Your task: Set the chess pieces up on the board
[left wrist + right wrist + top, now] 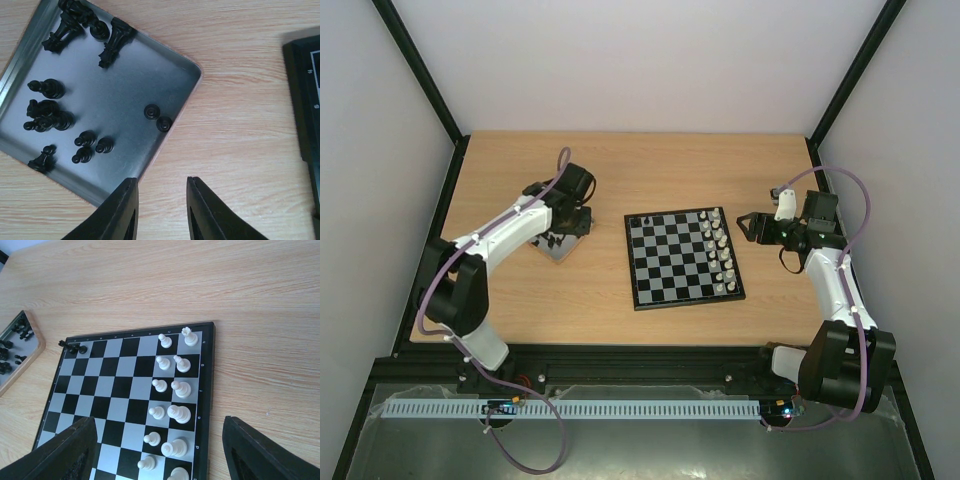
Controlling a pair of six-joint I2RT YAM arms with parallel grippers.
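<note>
Left of the board (683, 258), the left gripper (161, 182) hangs at the right side of a grey tray (150, 75). Its jaws stand narrowly apart with nothing between them. Scattered in that tray lie black chess pieces (50, 120), some upright, some tipped over. Along the board's right edge, white chess pieces (170, 387) stand in 2 rows. At its far left corner sit 2 more black pieces (72, 347). Right of the board, the right gripper (157, 422) hovers with jaws spread wide, holding nothing.
</note>
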